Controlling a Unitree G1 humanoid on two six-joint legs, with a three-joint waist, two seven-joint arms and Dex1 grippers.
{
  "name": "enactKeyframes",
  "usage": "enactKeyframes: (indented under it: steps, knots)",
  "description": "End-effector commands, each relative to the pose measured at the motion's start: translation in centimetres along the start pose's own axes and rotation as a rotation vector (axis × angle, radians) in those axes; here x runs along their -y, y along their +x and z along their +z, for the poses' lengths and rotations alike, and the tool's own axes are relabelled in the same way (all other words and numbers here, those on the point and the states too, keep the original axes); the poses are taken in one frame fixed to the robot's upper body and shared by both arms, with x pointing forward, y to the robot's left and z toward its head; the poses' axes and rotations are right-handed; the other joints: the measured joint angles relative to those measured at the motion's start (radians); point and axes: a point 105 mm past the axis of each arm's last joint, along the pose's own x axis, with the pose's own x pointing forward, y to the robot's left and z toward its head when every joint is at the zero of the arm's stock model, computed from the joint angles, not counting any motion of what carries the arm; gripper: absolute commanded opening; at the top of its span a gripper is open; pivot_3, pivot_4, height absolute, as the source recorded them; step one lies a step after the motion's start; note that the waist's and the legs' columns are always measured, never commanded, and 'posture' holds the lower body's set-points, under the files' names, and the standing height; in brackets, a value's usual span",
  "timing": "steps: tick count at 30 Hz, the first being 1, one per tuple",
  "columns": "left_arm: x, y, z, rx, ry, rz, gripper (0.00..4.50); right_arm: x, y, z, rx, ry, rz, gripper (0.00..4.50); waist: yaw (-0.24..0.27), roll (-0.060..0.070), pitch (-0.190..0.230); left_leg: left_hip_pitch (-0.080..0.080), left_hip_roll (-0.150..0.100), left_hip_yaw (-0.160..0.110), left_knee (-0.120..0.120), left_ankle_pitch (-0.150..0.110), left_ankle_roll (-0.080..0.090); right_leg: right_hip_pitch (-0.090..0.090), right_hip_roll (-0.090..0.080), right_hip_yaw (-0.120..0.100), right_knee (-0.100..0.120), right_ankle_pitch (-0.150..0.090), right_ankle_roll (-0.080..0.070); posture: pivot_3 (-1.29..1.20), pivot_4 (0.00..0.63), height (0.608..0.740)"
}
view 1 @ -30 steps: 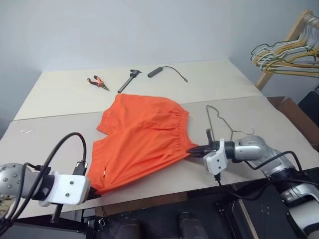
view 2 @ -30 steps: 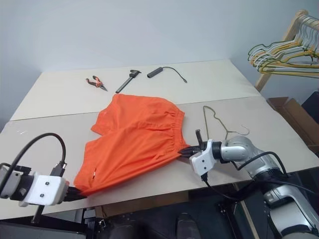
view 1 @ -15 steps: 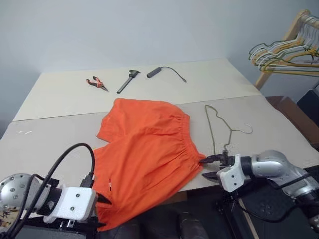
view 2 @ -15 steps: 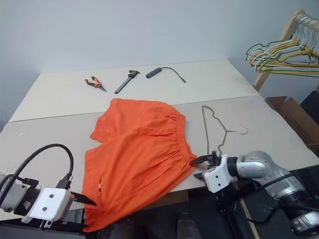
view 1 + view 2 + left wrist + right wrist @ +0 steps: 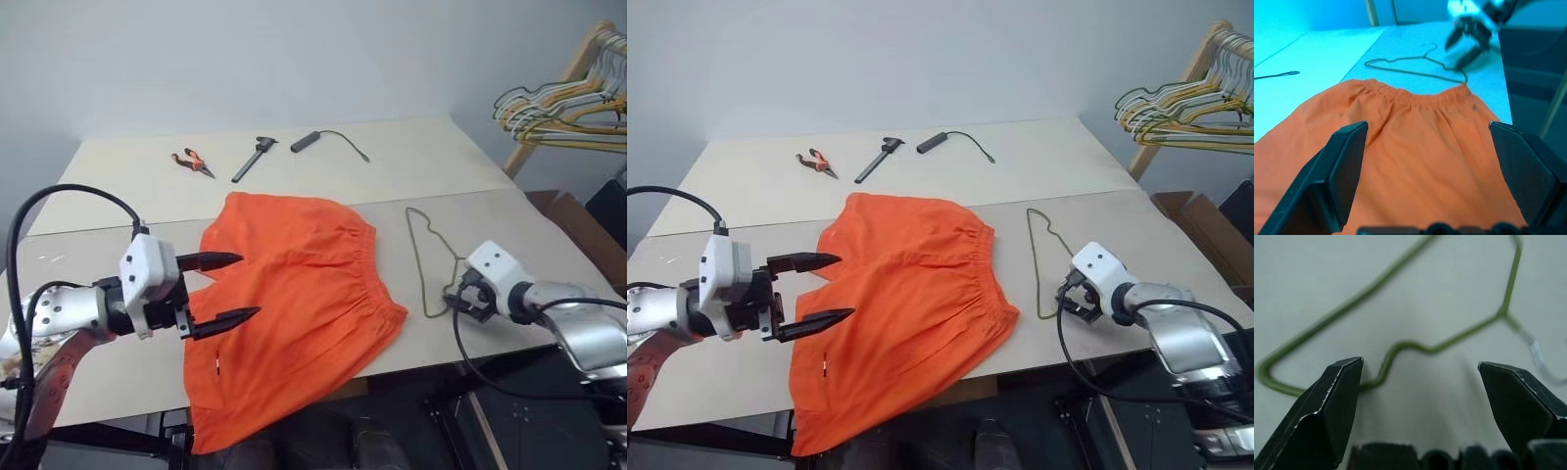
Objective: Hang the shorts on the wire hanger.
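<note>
Between steps: shorts (image 5: 294, 294) flat at surface (image 5: 118, 186) centre, hem overhanging at 6 o'clock; wire hanger (image 5: 429, 257) just beside at 3 o'clock; left tool (image 5: 217, 291) wide over shorts, holding nothing; right tool (image 5: 1420, 396) wide above hanger; next, probably, pinching the wire.

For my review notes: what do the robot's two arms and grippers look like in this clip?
Both arms are silvery-grey metal segments ending in a white blocky wrist housing. The left gripper has two long, black, pointed fingers; the right gripper has the same black fingers, seen broad and wedge-shaped from its wrist camera. A thick black cable loops over the left arm, and another hangs below the right.
</note>
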Motion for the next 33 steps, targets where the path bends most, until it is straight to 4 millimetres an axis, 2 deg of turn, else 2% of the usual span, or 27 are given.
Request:
enactKeyframes:
  steps: [1, 8, 12, 15, 17, 20, 22, 24, 25, 27, 31, 33]
  knots:
    - [0.3, 0.1, 0.9, 0.018, 0.026, -0.016, 4.33, -0.5, 0.8, 0.0, -0.042, 0.095, 0.021, 3.81, -0.004, -0.002, -0.001, 0.000, 0.000, 0.000, 0.000, 0.000, 0.000, 0.000, 0.000, 0.000, 0.000, 0.000, 0.000, -0.04, 0.078, 0.740]
    - [0.2, 0.2, 1.2, 0.039, 0.006, -0.027, 4.33, 0.1, 1.1, -0.4, -0.088, 0.106, -0.039, 1.44, -0.001, -0.011, -0.010, 0.002, 0.000, 0.000, 0.000, 0.000, 0.000, 0.002, 0.000, 0.000, 0.000, -0.001, 0.003, -0.04, 0.074, 0.740]
    - [0.2, 0.4, 1.5, 0.065, -0.019, -0.037, 4.33, 0.6, 0.5, 0.6, -0.055, 0.075, -0.067, 0.09, 0.002, -0.012, -0.011, 0.001, 0.000, 0.000, 0.000, 0.000, 0.000, 0.001, 0.000, 0.000, 0.000, -0.001, 0.002, -0.05, 0.074, 0.740]
    - [0.2, 0.5, 1.8, 0.084, -0.035, -0.055, 4.33, 1.7, -0.2, 2.3, 0.001, 0.025, -0.141, 0.04, 0.001, -0.012, -0.011, 0.000, 0.000, 0.000, 0.000, 0.000, 0.000, 0.000, 0.000, 0.000, 0.000, 0.000, 0.001, -0.05, 0.074, 0.740]
    - [0.1, 0.6, 2.2, 0.105, -0.045, -0.063, 4.33, 2.6, -0.9, 4.1, 0.096, -0.059, -0.219, 0.04, -0.001, -0.012, -0.011, 0.000, 0.000, 0.000, 0.000, 0.000, 0.000, -0.001, 0.000, 0.000, 0.000, 0.000, 0.001, -0.05, 0.073, 0.740]
    - [-0.7, 0.8, 3.1, 0.144, -0.061, -0.068, 4.33, 3.7, -2.5, 7.8, 0.296, -0.341, -0.363, 0.04, -0.002, -0.011, -0.011, 0.000, -0.001, 0.000, 0.000, 0.000, 0.000, -0.001, 0.000, 0.000, 0.000, 0.000, 0.003, -0.06, 0.070, 0.740]
    - [-1.3, 0.9, 3.6, 0.162, -0.070, -0.067, 4.33, 3.5, -3.3, 9.4, 0.397, -0.506, -0.404, 0.04, -0.003, -0.011, -0.011, 0.000, -0.001, 0.000, 0.000, 0.000, 0.000, -0.001, 0.000, 0.000, 0.000, -0.002, 0.006, -0.06, 0.070, 0.740]
    - [-2.4, 0.9, 4.3, 0.179, -0.080, -0.047, 4.33, 2.9, -4.4, 10.9, 0.518, -0.821, -0.469, 0.04, -0.004, -0.011, -0.011, 0.000, -0.001, 0.000, 0.000, 0.000, 0.000, 0.000, 0.000, 0.000, 0.000, -0.003, 0.006, -0.07, 0.068, 0.740]
    - [-3.0, 0.9, 4.6, 0.181, -0.086, -0.041, 4.33, 2.2, -4.7, 11.3, 0.561, -0.986, -0.480, 0.04, -0.005, -0.011, -0.011, 0.000, -0.001, 0.000, 0.000, 0.000, 0.000, -0.001, 0.000, 0.000, 0.000, -0.003, 0.006, -0.07, 0.067, 0.740]
    - [-3.7, 1.0, 4.9, 0.169, -0.102, -0.034, 4.33, 1.2, -5.0, 11.5, 0.627, -1.212, -0.477, 0.04, -0.010, -0.011, -0.011, 0.000, -0.001, 0.001, 0.000, 0.000, 0.000, -0.001, -0.001, 0.000, 0.000, -0.003, 0.007, -0.08, 0.064, 0.740]
    - [-4.4, 1.7, 5.0, 0.128, -0.120, -0.052, 4.33, -0.1, -5.4, 12.4, 0.767, -1.439, -0.481, 0.04, -0.029, -0.011, -0.011, -0.001, -0.001, 0.001, 0.000, 0.000, 0.000, -0.001, -0.001, 0.001, -0.001, -0.002, 0.006, -0.09, 0.060, 0.740]
    - [-4.5, 2.1, 4.8, 0.109, -0.129, -0.067, 4.33, -0.6, -5.6, 12.9, 0.827, -1.471, -0.484, 0.04, -0.038, -0.011, -0.011, 0.000, -0.001, 0.001, 0.000, 0.000, 0.000, -0.001, -0.001, 0.003, 0.000, -0.001, 0.004, -0.09, 0.058, 0.740]
